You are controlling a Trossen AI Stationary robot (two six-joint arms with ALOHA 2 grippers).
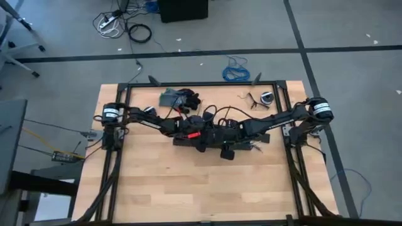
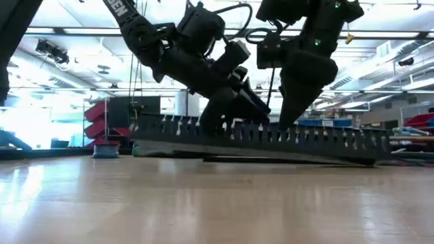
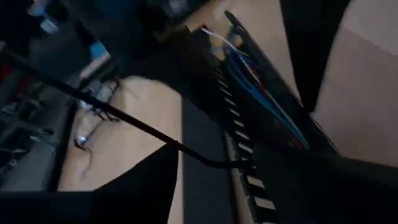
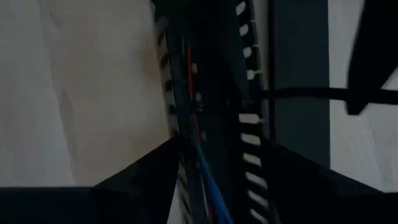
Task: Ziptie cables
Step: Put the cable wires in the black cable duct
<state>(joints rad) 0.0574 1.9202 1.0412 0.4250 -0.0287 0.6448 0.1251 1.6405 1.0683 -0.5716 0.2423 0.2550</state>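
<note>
Looking from above, I see both arms meeting over the middle of the wooden table (image 1: 188, 188); the left gripper (image 1: 200, 130) and the right gripper (image 1: 227, 139) are very near to each other, both down at a long black slotted duct (image 2: 271, 135) that lies across the table centre; in the low view the two grippers come down from above onto the upper edge of this duct, the left one slanting, the right one more upright.

For the left gripper I cannot tell if its fingers are wide or narrow, because they are only dark shapes at the border of its wrist picture; for the right gripper it is the same, I cannot tell.

The cables (image 3: 261, 81) lie inside the duct, along its length; in the left wrist view I see blue, red and white strands running together between the slotted walls; in the right wrist view the same bundle (image 4: 198, 143) shows red and blue in the channel, between the two dark fingers; a thin black strip (image 3: 124, 121) crosses the left wrist view and ends close to the duct wall.

Farther out, near the far edge of the table, some dark objects (image 1: 182, 98) lie in a heap, and a small round thing (image 1: 266, 98) lies more to the right; beyond the table frame a blue coiled cable (image 1: 236, 70) lies on the floor.
</note>
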